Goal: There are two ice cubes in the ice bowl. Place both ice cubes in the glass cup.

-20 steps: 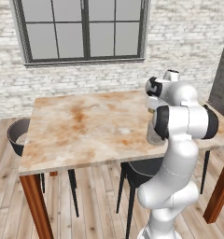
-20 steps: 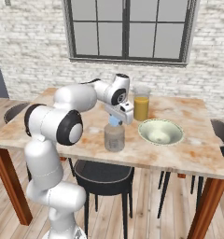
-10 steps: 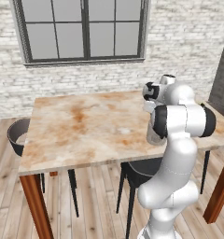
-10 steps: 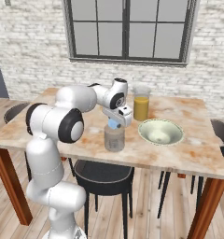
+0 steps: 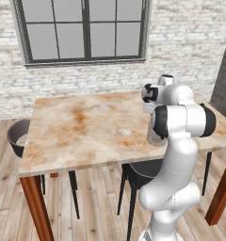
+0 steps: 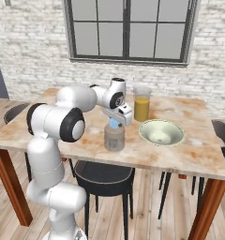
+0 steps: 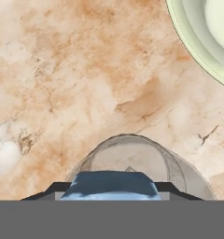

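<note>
The pincer (image 6: 116, 123) hangs just above the glass cup (image 6: 114, 138), pinching a pale blue ice cube (image 6: 115, 123) between its tips. In the hand view the cube (image 7: 111, 185) sits directly over the cup's open mouth (image 7: 132, 161), a little toward the near rim rather than dead centre.

To do this step well, the judgement is to nudge the cube toward the middle of the cup's mouth, lower slightly so the drop is short, then spread the tips and lift straight up. A release from too near the rim risks the cube bouncing out onto the surface (image 6: 189, 150).

The ice bowl (image 6: 161, 133) stands beside the cup on the side away from the arm's body, apart from it; whether a second cube lies in it cannot be told. A taller glass of orange drink (image 6: 142, 104) stands behind the cup, toward the window, near the pincer's wrist. The cup itself is close to the surface's front edge. Open room lies straight above the cup and over the bare surface on its far side from the bowl (image 5: 86, 127).
</note>
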Motion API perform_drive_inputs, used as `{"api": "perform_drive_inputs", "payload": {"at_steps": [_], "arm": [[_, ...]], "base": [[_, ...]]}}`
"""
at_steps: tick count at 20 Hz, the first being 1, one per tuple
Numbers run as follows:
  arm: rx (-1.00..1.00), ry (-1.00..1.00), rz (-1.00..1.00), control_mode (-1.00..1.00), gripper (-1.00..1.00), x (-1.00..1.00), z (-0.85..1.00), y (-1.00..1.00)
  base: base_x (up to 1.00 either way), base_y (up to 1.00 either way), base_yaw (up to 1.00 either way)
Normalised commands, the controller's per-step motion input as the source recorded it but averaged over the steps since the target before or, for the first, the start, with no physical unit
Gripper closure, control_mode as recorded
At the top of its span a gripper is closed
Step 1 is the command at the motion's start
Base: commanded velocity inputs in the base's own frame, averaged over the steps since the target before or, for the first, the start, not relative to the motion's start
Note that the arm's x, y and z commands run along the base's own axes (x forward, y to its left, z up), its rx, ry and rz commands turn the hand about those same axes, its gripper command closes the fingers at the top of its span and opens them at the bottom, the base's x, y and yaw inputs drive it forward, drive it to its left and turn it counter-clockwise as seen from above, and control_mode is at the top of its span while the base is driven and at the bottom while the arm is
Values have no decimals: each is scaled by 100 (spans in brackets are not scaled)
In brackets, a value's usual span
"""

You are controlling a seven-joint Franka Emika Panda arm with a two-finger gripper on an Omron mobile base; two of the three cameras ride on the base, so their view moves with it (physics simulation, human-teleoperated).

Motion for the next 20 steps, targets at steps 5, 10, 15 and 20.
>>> {"api": "perform_drive_inputs", "payload": {"at_steps": [5,10,15,20], "arm": [[-1,-1,0,-100,100,0,0,0],[0,-8,0,-100,100,-35,0,0],[0,-10,2,-100,100,-18,0,2],[0,-4,0,-100,100,0,0,4]], "base": [[0,0,0],[0,0,0],[0,0,0],[0,0,0]]}}
